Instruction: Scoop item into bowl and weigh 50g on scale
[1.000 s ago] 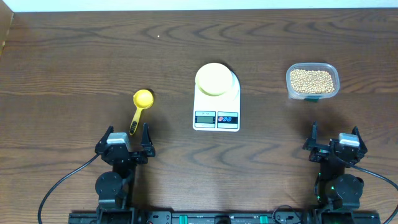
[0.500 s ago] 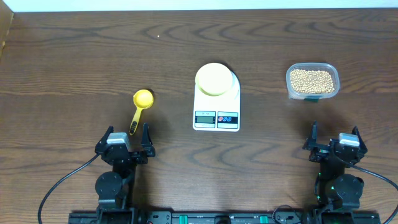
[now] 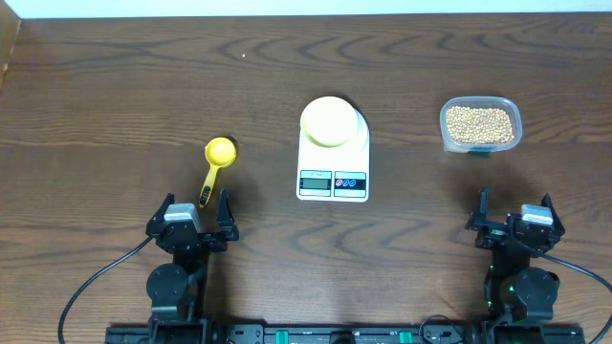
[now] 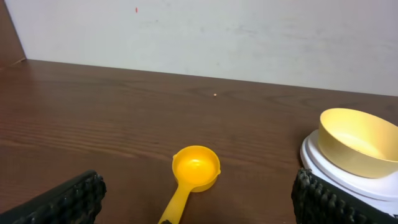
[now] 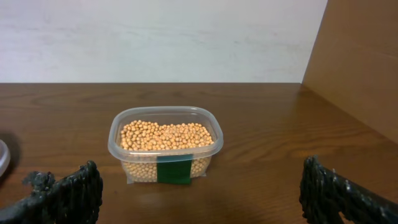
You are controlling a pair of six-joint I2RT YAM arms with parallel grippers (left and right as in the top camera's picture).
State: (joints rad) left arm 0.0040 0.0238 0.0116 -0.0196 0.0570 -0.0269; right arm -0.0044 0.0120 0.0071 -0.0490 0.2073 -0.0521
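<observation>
Tan beans (image 3: 479, 124) (image 5: 165, 135) fill a clear plastic tub (image 3: 480, 104) (image 5: 165, 149) at the right of the table. The pale yellow-green bowl (image 3: 328, 121) (image 4: 359, 142) stands empty on the white scale (image 3: 333, 177) (image 4: 320, 165) at the centre. A bright yellow scoop (image 3: 216, 162) (image 4: 192, 173) lies left of the scale, bowl end away from me. My left gripper (image 3: 194, 218) (image 4: 196, 205) is open and empty, just in front of the scoop's handle. My right gripper (image 3: 517, 218) (image 5: 202, 199) is open and empty, in front of the tub.
A pale wall (image 4: 217, 31) runs along the table's far edge. A brown cardboard panel (image 5: 364, 62) stands at the right of the table. A green label (image 5: 174, 170) is on the tub's near side.
</observation>
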